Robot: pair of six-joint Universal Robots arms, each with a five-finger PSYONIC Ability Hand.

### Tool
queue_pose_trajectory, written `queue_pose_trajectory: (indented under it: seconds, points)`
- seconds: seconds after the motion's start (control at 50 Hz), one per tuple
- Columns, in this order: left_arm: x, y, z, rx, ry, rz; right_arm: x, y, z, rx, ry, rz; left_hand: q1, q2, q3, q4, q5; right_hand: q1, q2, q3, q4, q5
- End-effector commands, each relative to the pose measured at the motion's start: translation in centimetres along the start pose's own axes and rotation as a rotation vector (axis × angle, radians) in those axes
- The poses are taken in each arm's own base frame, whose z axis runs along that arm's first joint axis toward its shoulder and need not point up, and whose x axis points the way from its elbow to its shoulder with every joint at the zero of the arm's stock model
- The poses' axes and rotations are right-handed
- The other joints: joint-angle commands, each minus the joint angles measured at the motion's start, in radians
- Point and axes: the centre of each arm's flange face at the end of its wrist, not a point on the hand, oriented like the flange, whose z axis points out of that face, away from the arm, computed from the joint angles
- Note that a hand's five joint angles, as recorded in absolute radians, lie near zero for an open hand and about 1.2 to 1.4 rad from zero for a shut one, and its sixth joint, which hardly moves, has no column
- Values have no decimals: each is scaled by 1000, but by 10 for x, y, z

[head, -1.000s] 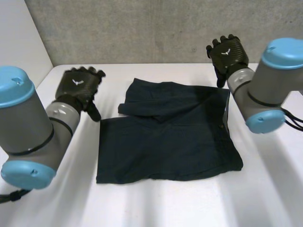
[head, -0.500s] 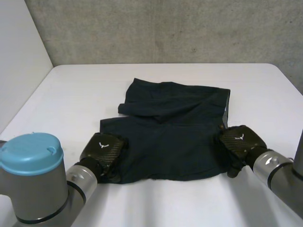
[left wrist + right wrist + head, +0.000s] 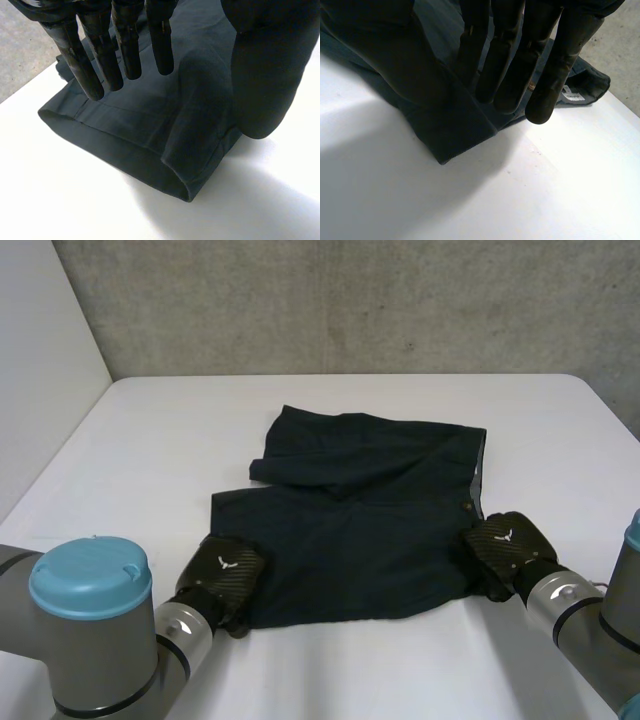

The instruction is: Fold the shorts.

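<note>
On white table (image 3: 150, 440), dark shorts (image 3: 360, 520) lie rumpled.

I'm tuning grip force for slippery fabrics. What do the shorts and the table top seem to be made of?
The shorts look like thin woven cloth, dark and matte, perhaps cotton or a blend: a stitched hem, soft creases and no sheen. The exact fibre cannot be told. The table looks like smooth white laminate or painted board with a slight gloss: soft patches of light lie on it.
</note>
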Motion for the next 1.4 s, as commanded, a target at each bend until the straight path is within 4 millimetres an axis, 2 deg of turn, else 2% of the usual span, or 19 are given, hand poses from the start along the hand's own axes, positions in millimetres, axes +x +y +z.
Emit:
queue_pose_trajectory:
  seconds: [0.02, 0.14, 0.24, 0.3, 0.4, 0.46, 0.56, 0.66, 0.76, 0.84, 0.86, 0.92, 0.94, 1.0, 1.04, 1.18, 1.26, 1.38, 1.4]
  points:
    - [-1, 1, 4, -2, -7, -3, 4, -8, -7, 12, 22, 8, 194, 197, 197, 203, 208, 476, 232, 216, 209, 254]
    - [-2, 4, 11, -15, -11, -4, 9, -21, -17, 38, 41, 6, 523, 526, 526, 532, 537, 476, 232, 216, 209, 254]
    - [-6, -2, 9, 0, -27, -5, 11, -29, -29, 21, 31, 1, 928, 931, 931, 937, 942, 476, 232, 216, 209, 254]
    - [-12, -13, 2, 33, -57, -5, 10, -33, -36, 3, 17, -2, 929, 932, 931, 938, 942, 476, 232, 216, 209, 254]
    - [-19, -32, -25, 47, -69, 49, 9, -48, -62, -70, -50, -48, 929, 932, 931, 938, 942, 476, 232, 216, 209, 254]
    - [-19, -33, -39, -6, -46, 119, 8, -51, -73, -125, -91, -86, 929, 932, 931, 938, 942, 476, 232, 216, 209, 254]
    - [-16, -19, -70, -212, 56, 297, -3, -46, -99, -291, -253, -215, 929, 932, 931, 938, 942, 476, 232, 216, 209, 254]
    - [-15, -20, -79, -270, 108, 366, -6, -49, -110, -336, -333, -285, 929, 932, 931, 938, 942, 476, 232, 216, 209, 254]
    - [-26, -49, -51, -101, 7, 367, 6, -60, -92, -256, -258, -278, 929, 932, 931, 938, 942, 476, 232, 216, 209, 254]
    - [-33, -75, -17, 69, -89, 362, 24, -64, -61, -213, -161, -211, 929, 932, 931, 938, 942, 476, 232, 216, 209, 254]
    - [-37, -88, -2, 152, -137, 358, 31, -68, -50, -191, -122, -187, 929, 932, 931, 938, 942, 476, 232, 216, 209, 254]
    - [-42, -104, 23, 265, -199, 345, 41, -74, -38, -165, -62, -158, 929, 932, 931, 938, 942, 476, 232, 216, 209, 254]
    - [-45, -112, 40, 332, -239, 340, 46, -79, -31, -145, -21, -148, 929, 932, 931, 938, 942, 476, 232, 216, 209, 254]
    - [-47, -122, 65, 423, -292, 337, 57, -84, -18, -113, 48, -144, 929, 932, 931, 938, 942, 476, 232, 216, 209, 254]
    - [-47, -128, 91, 494, -329, 331, 67, -85, 1, -87, 116, -148, 929, 932, 931, 938, 942, 476, 232, 216, 209, 254]
    - [-39, -119, 161, 566, -305, 341, 94, -81, 55, -15, 319, -174, 929, 932, 931, 938, 942, 476, 232, 216, 209, 254]
    - [-30, -104, 188, 590, -255, 349, 97, -78, 85, 50, 384, -194, 929, 932, 931, 938, 942, 476, 232, 216, 209, 254]
    - [-22, -89, 209, 620, -233, 341, 95, -66, 117, 109, 411, -199, 929, 932, 931, 938, 942, 476, 232, 216, 209, 254]
    - [-22, -89, 212, 635, -241, 338, 95, -64, 122, 124, 421, -202, 728, 731, 731, 737, 742, 76, -168, -184, -191, -146]
